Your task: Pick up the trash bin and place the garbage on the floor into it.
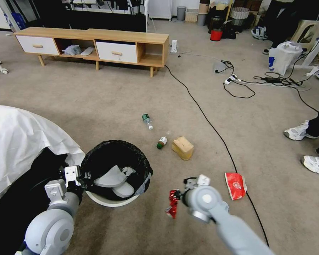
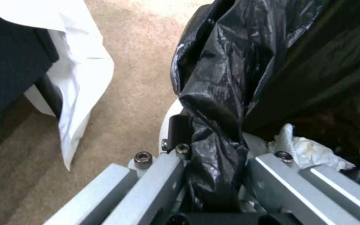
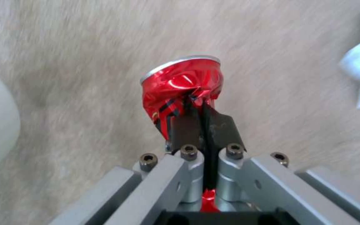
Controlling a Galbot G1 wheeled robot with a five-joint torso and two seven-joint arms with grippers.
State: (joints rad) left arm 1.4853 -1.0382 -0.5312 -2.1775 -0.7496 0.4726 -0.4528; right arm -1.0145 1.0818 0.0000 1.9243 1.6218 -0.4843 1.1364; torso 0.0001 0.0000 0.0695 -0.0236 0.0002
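Observation:
The white trash bin (image 1: 110,202) with its black bag (image 2: 230,87) stands at the lower left of the head view. My left gripper (image 1: 82,176) is shut on its rim and bag fold. Inside lie grey slippers and a white tissue (image 2: 309,150). My right gripper (image 1: 178,198) is shut on a crushed red can (image 1: 172,208), also (image 3: 184,90), held just right of the bin. On the carpet lie a red snack packet (image 1: 235,185), a tan box (image 1: 182,147), a small green-capped bottle (image 1: 162,142) and a green-labelled clear bottle (image 1: 147,121).
A white-draped dark seat (image 1: 21,141) stands close on the left of the bin. A black cable (image 1: 209,124) runs down the floor past the packet. A low wooden cabinet (image 1: 95,46) is at the back. A person's white shoes (image 1: 308,145) stand at the right edge.

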